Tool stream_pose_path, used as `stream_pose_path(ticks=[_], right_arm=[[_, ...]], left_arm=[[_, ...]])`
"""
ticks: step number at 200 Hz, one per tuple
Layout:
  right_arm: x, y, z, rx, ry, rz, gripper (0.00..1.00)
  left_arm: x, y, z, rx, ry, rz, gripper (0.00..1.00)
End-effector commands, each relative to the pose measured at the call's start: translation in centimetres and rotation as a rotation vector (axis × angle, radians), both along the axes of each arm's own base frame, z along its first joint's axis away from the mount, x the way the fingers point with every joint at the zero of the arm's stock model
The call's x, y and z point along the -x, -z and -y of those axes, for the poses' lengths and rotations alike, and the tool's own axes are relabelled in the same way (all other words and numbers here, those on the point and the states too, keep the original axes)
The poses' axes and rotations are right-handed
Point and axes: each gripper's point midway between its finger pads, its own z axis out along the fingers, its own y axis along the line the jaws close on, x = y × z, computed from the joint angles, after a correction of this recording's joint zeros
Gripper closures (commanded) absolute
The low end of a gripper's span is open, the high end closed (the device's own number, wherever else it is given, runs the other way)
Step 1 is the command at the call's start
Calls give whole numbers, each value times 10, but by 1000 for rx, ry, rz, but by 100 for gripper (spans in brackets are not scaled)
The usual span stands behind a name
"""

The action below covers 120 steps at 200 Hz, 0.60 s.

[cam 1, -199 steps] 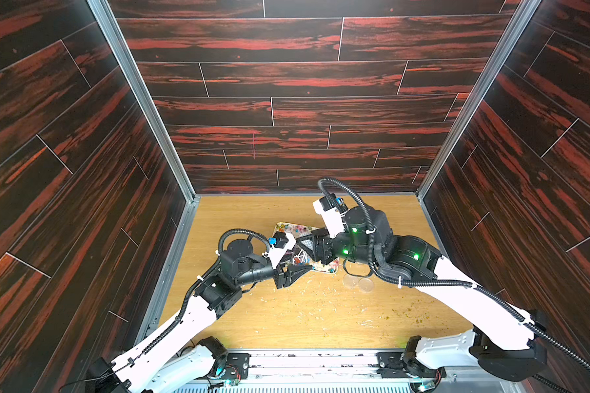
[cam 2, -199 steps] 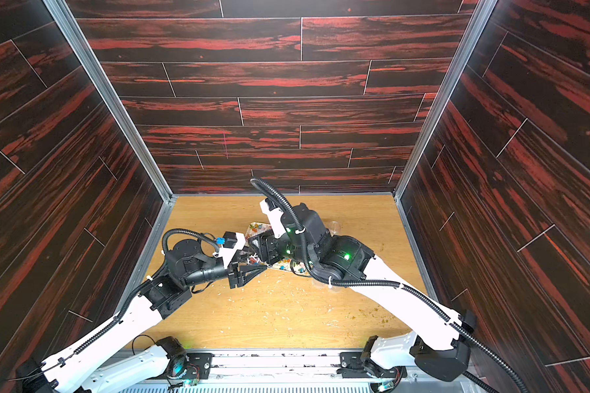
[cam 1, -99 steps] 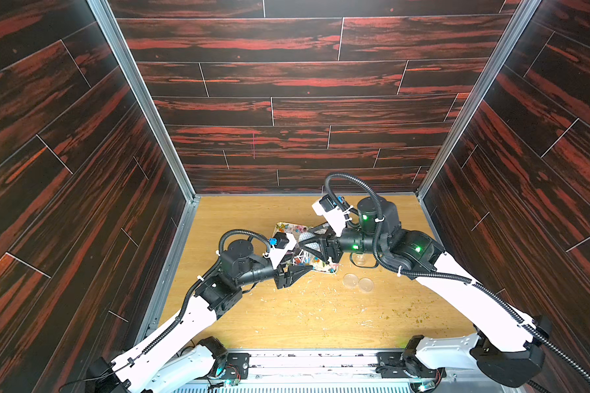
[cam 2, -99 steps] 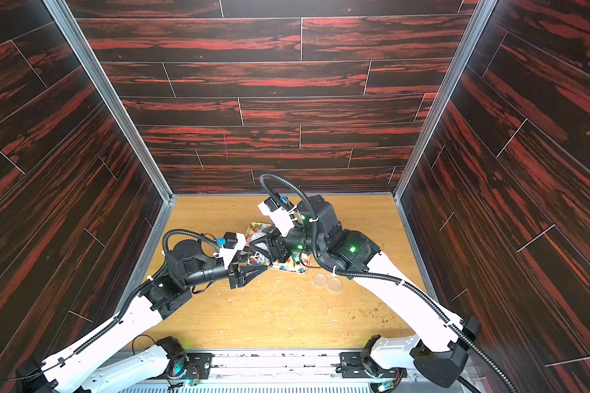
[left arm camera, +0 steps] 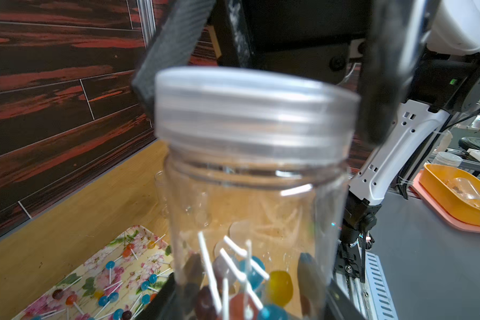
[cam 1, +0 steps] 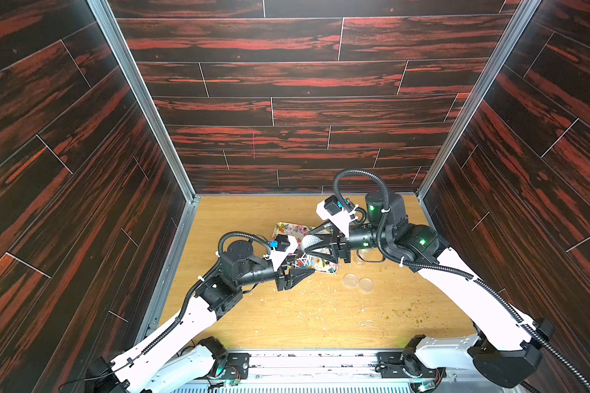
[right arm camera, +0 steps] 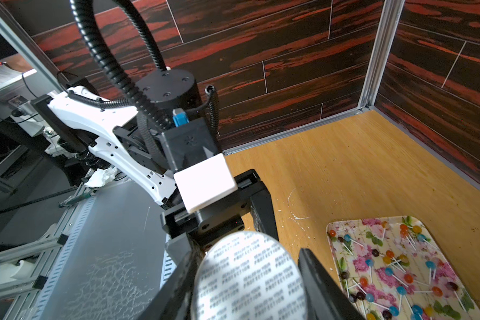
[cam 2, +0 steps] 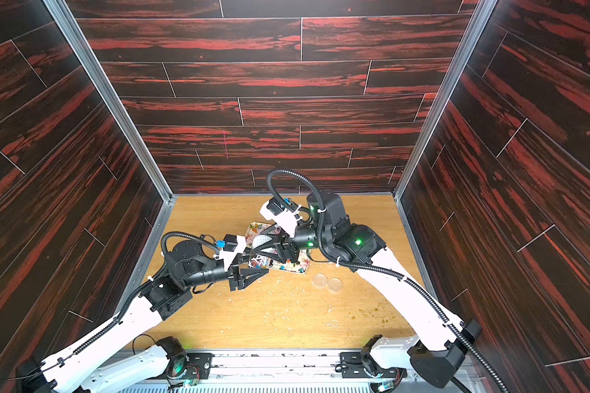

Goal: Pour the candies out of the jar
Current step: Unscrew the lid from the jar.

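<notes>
Left gripper (cam 1: 304, 275), over the table (cam 1: 321, 323) beside the tray (right arm camera: 372, 221), is clamped low on the upright jar (left arm camera: 255, 199); right gripper (right arm camera: 248, 277) pinches its lid (left arm camera: 250, 110), and the candies (left arm camera: 252, 274) sit in the jar bottom. Looks like lid removal: next needs twist-off, lift clear, then tipping over the tray. Front table is open, but both grippers crowd the jar and the tray rim is close.

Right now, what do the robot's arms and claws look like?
The left arm and right arm have white shells, black joints and ribbed black cables. The left gripper and right gripper are black, with triangular fingers.
</notes>
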Motion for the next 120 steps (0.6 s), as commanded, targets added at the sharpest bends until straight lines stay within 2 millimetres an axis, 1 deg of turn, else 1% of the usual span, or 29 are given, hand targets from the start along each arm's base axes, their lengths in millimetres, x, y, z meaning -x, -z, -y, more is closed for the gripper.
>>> stream_pose_path(ticks=[1,30,51,63,76,88,102,112,117,120], right_arm=[[3,-11,0,-18,-51,88,51],[2,-18,0,-32,-33,74,47],[3,-21,2,-42,-23,56,40],[2,-21,3,-41,-10,49,31],[3,-21,4,-42,-3,44,26],[2,-21,5,-42,7,42,18],[3,-22,7,-43,16,38,13],[1,-22,8,-41,34,32,7],[1,-23,8,-42,37,31,2],[1,-23,9,-44,41,30,1]], left_arm=[[0,-12,-5,33,-20,-11,58],[-1,-11,-6,30,-23,-10,58],[-1,-10,-6,28,-25,-11,58],[-1,-10,-6,29,-27,-11,58],[-2,-10,-6,28,-28,-10,58],[-2,-10,-6,29,-29,-9,58],[-2,-11,-6,29,-30,-9,58],[-2,-11,-6,28,-31,-8,58],[-2,-11,-6,28,-31,-7,58],[-2,-11,-6,28,-31,-7,58]])
